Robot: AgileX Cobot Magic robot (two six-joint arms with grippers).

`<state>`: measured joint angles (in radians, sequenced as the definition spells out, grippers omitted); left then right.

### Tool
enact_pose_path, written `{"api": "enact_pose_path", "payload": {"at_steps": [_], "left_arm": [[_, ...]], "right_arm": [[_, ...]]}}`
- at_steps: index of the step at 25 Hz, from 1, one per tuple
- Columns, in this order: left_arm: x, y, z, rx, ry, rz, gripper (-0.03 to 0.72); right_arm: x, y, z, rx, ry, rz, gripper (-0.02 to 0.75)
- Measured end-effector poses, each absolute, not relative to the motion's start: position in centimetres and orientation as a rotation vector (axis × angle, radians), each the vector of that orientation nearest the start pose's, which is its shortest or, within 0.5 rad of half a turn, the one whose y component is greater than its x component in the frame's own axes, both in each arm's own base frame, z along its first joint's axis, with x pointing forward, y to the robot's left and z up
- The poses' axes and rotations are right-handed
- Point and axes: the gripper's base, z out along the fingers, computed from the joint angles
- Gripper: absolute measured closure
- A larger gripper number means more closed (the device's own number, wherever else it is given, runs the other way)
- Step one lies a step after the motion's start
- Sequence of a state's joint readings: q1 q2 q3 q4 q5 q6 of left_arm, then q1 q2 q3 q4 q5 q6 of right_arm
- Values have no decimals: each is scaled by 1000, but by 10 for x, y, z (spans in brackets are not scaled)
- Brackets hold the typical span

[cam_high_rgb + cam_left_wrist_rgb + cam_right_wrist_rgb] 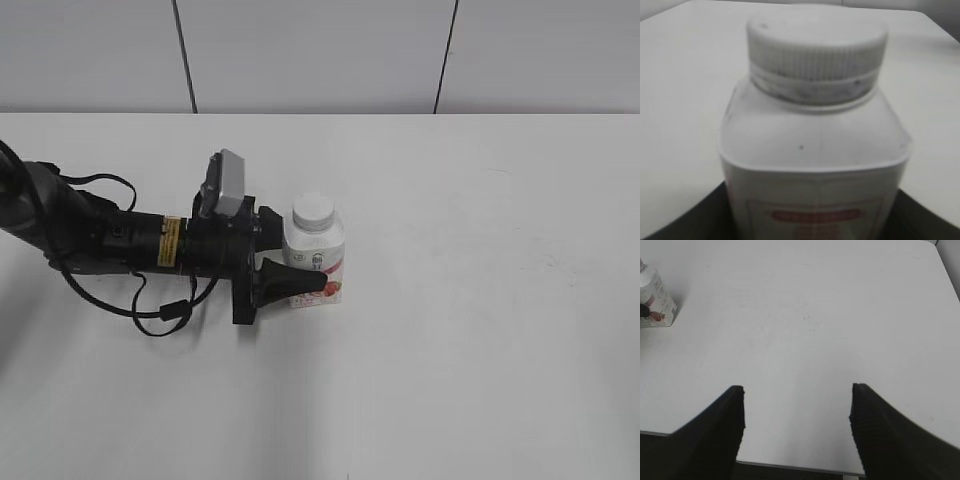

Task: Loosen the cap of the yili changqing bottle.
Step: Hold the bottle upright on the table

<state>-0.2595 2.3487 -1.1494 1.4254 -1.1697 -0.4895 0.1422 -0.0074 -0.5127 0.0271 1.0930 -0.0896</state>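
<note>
While capped [816, 42], upright bottle [815, 165].

Bright, even light with faint shadows; the left wrist view's bottle [815, 150] is blurred close up.

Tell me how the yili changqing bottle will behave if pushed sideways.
The yili changqing bottle stands upright on a flat squarish base, so it probably slides on the smooth white table rather than rolls. The left gripper flanks its body, likely steadying it. A push up at the cap might tip it.
</note>
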Motion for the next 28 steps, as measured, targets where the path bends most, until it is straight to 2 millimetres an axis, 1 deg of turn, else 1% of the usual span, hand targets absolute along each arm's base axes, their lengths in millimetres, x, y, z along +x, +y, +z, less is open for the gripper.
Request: {"api": "enact_pose_path", "payload": {"at_steps": [4,13,17,18,22,24,28], "left_arm": [[346,-179,55,1402,1442,-1055,272],[346,-179,55,1406,1438,-1058,273],[345,-179,55,1414,1434,-1062,273],[345,-179,55,1417,1433,-1063,273],[344,-179,55,1432,1424,-1069,273],[344,-179,55,1433,1423,-1070,273],[344,-179,55,1436,1422,-1071,273]], "right_arm": [[-9,1,278,-240,2043,65,212],[-9,1,278,-240,2043,65,212],[-8,2,278,-189,2059,110,212],[-5,3,278,-181,2079,130,212],[18,13,282,-174,2217,226,212],[31,18,291,-165,2258,279,212],[61,26,316,-120,2324,347,212]]}}
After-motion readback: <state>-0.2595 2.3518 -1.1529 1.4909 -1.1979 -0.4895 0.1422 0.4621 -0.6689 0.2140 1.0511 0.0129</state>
